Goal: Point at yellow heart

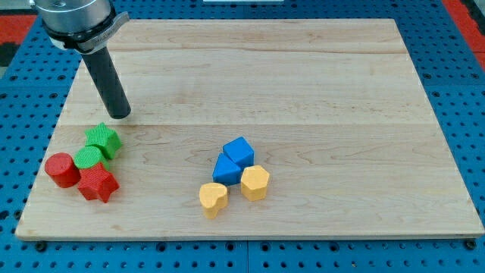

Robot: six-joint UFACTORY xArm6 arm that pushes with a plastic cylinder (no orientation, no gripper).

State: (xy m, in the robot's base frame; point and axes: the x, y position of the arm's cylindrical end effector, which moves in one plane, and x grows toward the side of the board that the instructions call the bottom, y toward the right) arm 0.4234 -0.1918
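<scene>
My tip [119, 114], the end effector, is a bare rod with nothing to open and holds nothing; it rests on the table [303, 76] just above the green star [104, 139]. The yellow heart [213, 199] lies well to the green star's right and lower, near the table's bottom edge, untouched.

The bench [303, 76] is pale wood with lengthwise grain, on a blue perforated base [462, 68]. Blocks: yellow heart [213, 199], yellow hexagon [255, 182], two blue blocks [233, 161], green star [103, 139], green cylinder [89, 159], red cylinder [62, 170], red star [98, 183]. The rod [106, 80] is dark grey.
</scene>
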